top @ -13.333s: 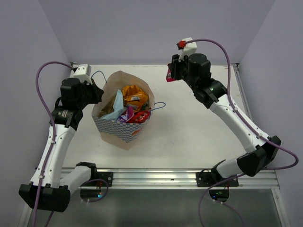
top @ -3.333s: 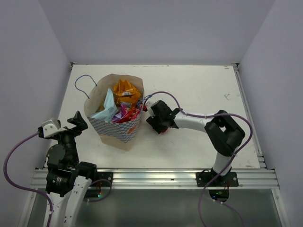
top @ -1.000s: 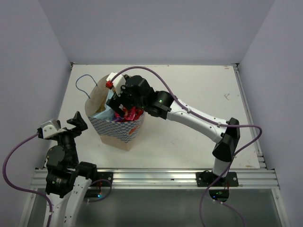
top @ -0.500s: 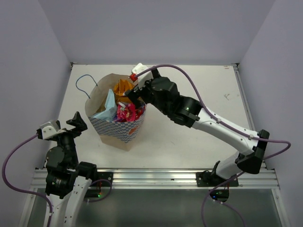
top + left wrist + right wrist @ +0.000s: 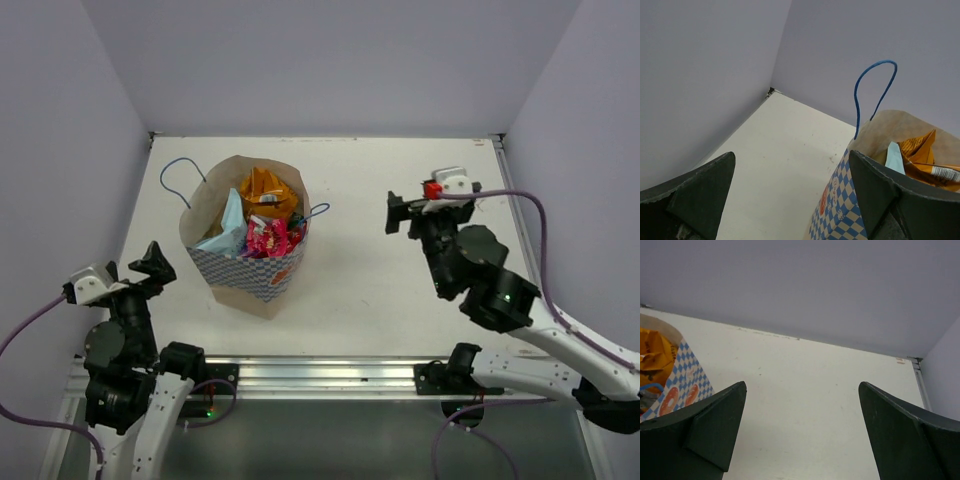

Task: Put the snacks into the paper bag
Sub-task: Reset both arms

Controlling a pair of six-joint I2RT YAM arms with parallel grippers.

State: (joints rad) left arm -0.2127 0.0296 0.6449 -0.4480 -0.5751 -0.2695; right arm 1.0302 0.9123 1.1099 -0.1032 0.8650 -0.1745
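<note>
Snacks [image 5: 258,222] inside paper bag [image 5: 240,282], seemingly

Paper bag [image 5: 262,279]: tan, blue-and-white checks, orange pastry print
Handles [image 5: 176,172]: blue cord
Chip bag [image 5: 268,190]: orange
Light-blue bag [image 5: 229,222]: pale blue
Cookie bag [image 5: 267,237]: red
Table [image 5: 390,270]: off-white

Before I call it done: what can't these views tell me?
- Bag bottom: top view, upper snacks cover whatever lies lower.
- Packet labels: too small there.
- Left wrist: bag cut off by frame edge and a finger.
- Right wrist: only the bag's corner shows.
</note>
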